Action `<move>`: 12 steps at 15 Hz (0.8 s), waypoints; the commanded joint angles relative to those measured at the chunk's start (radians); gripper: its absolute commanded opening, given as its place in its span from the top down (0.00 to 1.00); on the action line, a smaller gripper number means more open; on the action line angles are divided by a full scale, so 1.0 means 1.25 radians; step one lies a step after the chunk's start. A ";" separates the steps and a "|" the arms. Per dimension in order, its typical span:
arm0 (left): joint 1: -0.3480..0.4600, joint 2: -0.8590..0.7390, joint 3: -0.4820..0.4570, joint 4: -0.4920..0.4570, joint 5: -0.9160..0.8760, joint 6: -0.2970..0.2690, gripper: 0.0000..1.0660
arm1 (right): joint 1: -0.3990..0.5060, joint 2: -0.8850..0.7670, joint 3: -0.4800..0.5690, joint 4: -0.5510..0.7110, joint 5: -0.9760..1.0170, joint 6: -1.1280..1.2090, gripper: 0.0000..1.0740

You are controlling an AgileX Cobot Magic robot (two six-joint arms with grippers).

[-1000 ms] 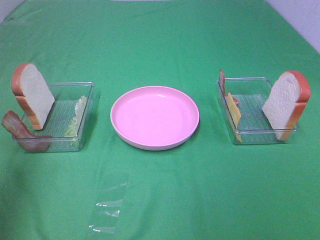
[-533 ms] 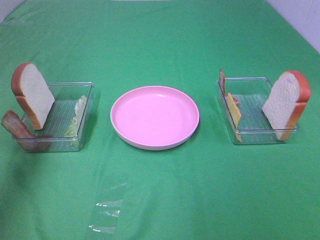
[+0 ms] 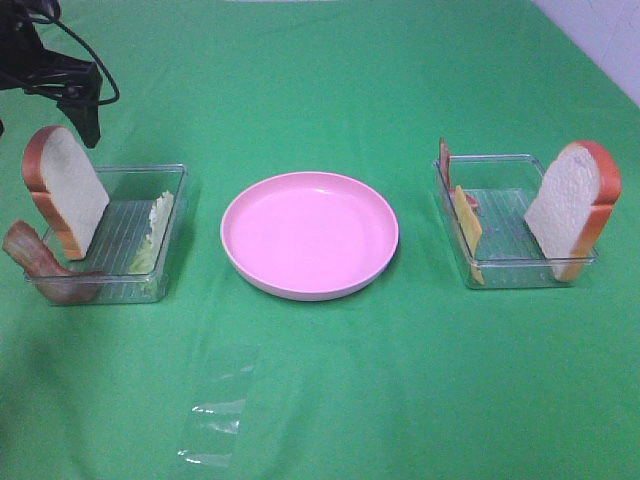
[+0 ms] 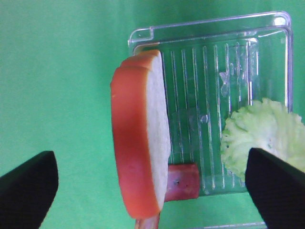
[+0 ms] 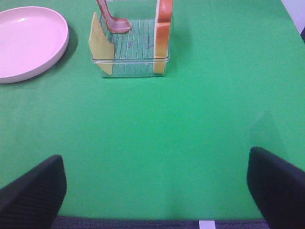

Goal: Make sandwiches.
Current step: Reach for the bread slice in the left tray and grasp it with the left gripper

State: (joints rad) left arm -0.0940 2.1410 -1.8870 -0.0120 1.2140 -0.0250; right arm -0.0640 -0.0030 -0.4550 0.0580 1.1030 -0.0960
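Both pairs of jaws stand wide apart. Between the left jaws, upright bread (image 4: 143, 138) hides most of the bacon (image 4: 183, 181). Well beyond the right jaws, the other slice (image 5: 164, 28) is cut off by the wrist view's edge.

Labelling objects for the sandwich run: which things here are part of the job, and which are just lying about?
Job: left bread slice, right bread slice, lettuce, left bacon strip, right bacon strip, cheese slice; probably the pink plate, as assembly spot.
Lying about: clear plastic film on the green cloth. The left tray and right tray only hold parts.
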 commanded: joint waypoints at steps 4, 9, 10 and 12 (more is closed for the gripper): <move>-0.004 0.071 -0.012 -0.006 0.066 -0.004 0.04 | -0.004 -0.020 0.002 0.002 -0.004 -0.001 0.08; -0.004 0.086 -0.012 -0.006 0.038 0.007 0.11 | -0.004 -0.020 0.002 0.002 -0.004 -0.001 0.08; -0.004 0.086 -0.012 -0.006 0.037 0.014 0.34 | -0.004 -0.020 0.002 0.002 -0.004 -0.001 0.08; -0.004 0.086 -0.012 -0.006 0.035 0.011 0.53 | -0.004 -0.020 0.002 0.002 -0.004 -0.001 0.08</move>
State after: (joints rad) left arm -0.0950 2.2430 -1.8990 -0.0130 1.2150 -0.0130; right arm -0.0640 -0.0030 -0.4550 0.0580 1.1030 -0.0960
